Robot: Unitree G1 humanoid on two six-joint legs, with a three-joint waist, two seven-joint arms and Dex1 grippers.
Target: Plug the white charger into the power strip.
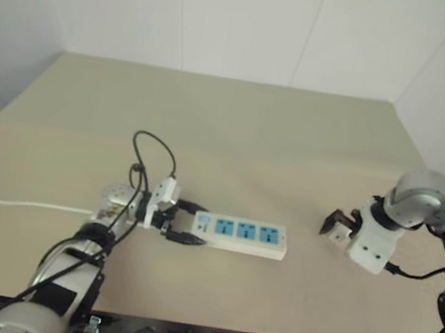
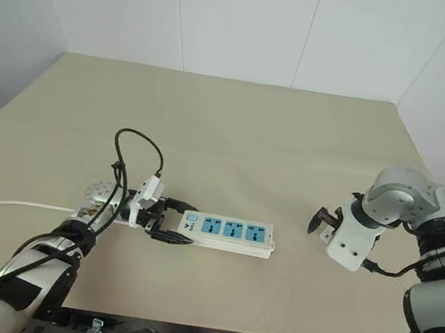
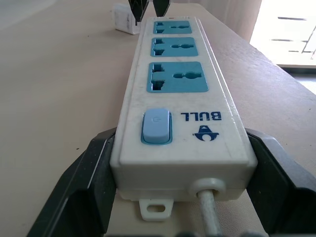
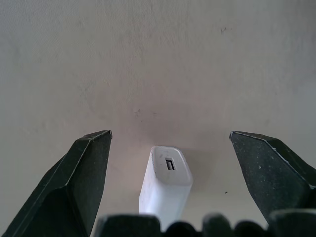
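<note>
**On the bench: strip gripped, charger between spread fingers**

Head views: left gripper clamps the power strip at its switch end.
Right wrist view: right gripper gapes wide around the white charger, not touching.

The power strip is a long white bar lying flat on the tan tabletop, three blue socket faces in a row pointing up, all of them empty. At its left end there's a pale blue switch, a blue BULL logo and a thin white cable running off toward the table's left edge. The white charger is a small rounded white block with a little port in its end face, sitting well off to the strip's right, unplugged.
</note>
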